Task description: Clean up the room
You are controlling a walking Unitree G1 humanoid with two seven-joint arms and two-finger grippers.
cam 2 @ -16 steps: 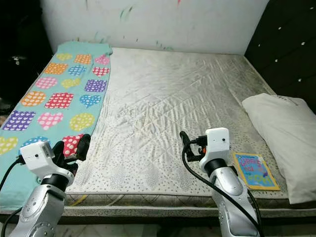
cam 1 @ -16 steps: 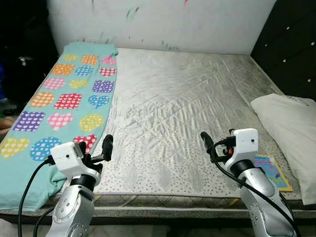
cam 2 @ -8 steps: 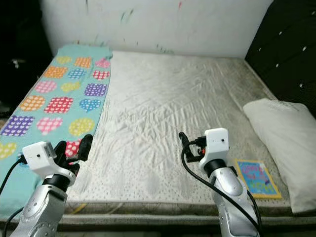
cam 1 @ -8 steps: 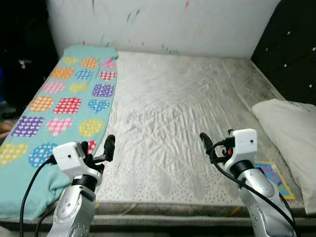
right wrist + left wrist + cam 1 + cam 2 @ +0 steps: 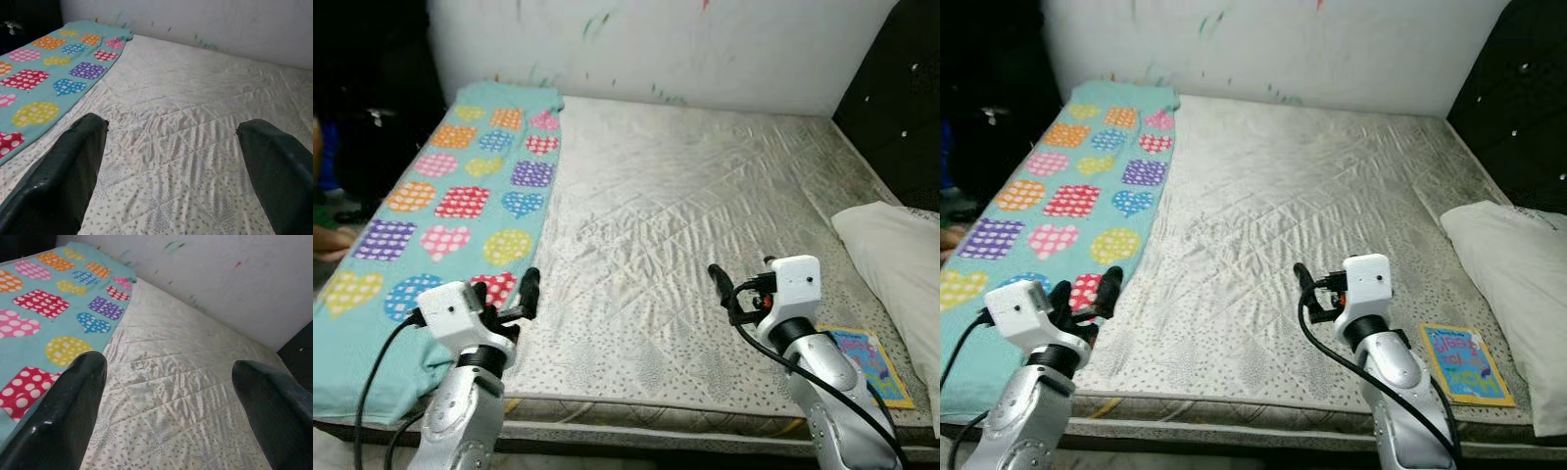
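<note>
While I am holding both arms up over the near edge of the bed [image 5: 705,176], I am judging which thing to go for first, and the likeliest is the colourful book [image 5: 1464,364] lying flat on the mattress at the near right corner. It is lying to the right of my right pincer [image 5: 1303,290] and a little nearer the bed's edge, just beside the white pillow [image 5: 1508,284], with its long axis running roughly away from me and slightly skewed. My right arm is plainly the nearer one; the left pincer [image 5: 514,291] is hovering well apart from the book, over the near end of the teal heart-patterned blanket [image 5: 460,196], which is stretching down the left side of the bed with its long axis running toward the wall [image 5: 705,44].

Both pincers are standing wide and carrying nothing; each wrist view is showing two black fingers [image 5: 63,171] spread with bare mattress between them.

The mattress is looking quilted, wrinkled and soft, so I am expecting a thin book to be awkward to lift off it. Paint flecks are marking the white wall behind, and a dark studded headboard [image 5: 901,88] is standing on the right.
</note>
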